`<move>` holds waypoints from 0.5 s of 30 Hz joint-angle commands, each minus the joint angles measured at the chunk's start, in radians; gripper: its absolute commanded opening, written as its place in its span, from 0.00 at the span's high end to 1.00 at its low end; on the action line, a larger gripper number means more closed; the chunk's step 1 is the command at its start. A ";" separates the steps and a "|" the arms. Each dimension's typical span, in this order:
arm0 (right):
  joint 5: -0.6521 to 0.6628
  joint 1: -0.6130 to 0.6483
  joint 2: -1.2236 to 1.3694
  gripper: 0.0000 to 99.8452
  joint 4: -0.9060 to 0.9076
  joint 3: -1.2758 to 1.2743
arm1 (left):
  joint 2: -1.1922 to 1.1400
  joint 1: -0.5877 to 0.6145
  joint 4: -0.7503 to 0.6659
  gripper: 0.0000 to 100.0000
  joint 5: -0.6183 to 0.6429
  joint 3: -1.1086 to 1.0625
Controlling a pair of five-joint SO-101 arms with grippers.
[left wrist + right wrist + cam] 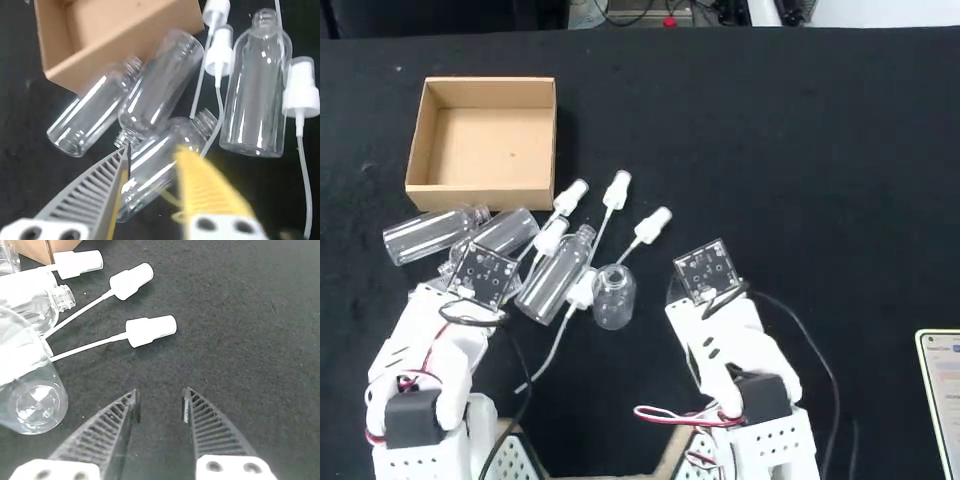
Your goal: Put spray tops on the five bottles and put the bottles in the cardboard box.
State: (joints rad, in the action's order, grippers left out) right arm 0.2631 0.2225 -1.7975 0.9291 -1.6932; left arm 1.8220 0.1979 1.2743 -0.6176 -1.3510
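Left arm (425, 350): lower left of the high view. It is folded up-frame from its base, with its wrist over the bottle cluster just below the cardboard box (430, 140).
Left gripper (152, 160): spread, with 1 grey finger (107, 175) and 1 yellow finger (200, 182) on either side of a clear bottle (155, 170) that lies slantwise beneath them. Whether they touch it cannot be told.
Right arm (735, 350): lower centre of the high view. It angles up-frame and slightly left, with its wrist just right of the cluster.
Right gripper (160, 400): fingers apart over the bare black table (820, 150), with nothing between them. The closest spray top (150, 331) lies near the fingertips, toward the upper centre of the right wrist view.
Bottles: 5, all clear with open necks, all on the table outside the box. 2 lie side by side just below the box's lower edge, at (435, 235) and (505, 232). 1 lies slantwise at centre (555, 275), and 1 sits to its right (613, 295). The one under the left gripper is the 5th.
Spray tops: 5, white, each with a long thin tube, all loose on the table. 3 fan out right of the box at (570, 195), (617, 190) and (653, 225). 2 sit beside the central bottle, at (550, 238) and (582, 290).
Cardboard box: upper left of the high view, with its open side up.
Flat device (942, 390): at the right edge of the high view, well apart from the arms.
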 commanded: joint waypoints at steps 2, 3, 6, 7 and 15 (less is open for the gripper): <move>0.003 0.009 -0.088 0.85 0.008 0.008 | -0.009 0.048 -0.058 0.73 -0.015 0.096; 0.003 0.009 -0.088 0.85 0.008 0.008 | -0.009 0.074 -0.087 0.74 -0.017 0.090; 0.003 0.009 -0.088 0.85 0.008 0.008 | -0.020 0.110 -0.106 0.75 -0.021 0.067; 0.003 0.009 -0.088 0.85 0.008 0.008 | -0.035 0.111 -0.104 0.74 -0.040 0.061; 0.003 0.009 -0.088 0.85 0.008 0.008 | -0.330 0.116 -0.106 0.74 -0.173 0.139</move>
State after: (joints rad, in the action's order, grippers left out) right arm 0.2631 0.2225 -1.7975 0.9291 -1.6932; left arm 1.6395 0.3053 1.1868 -0.7541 -1.3172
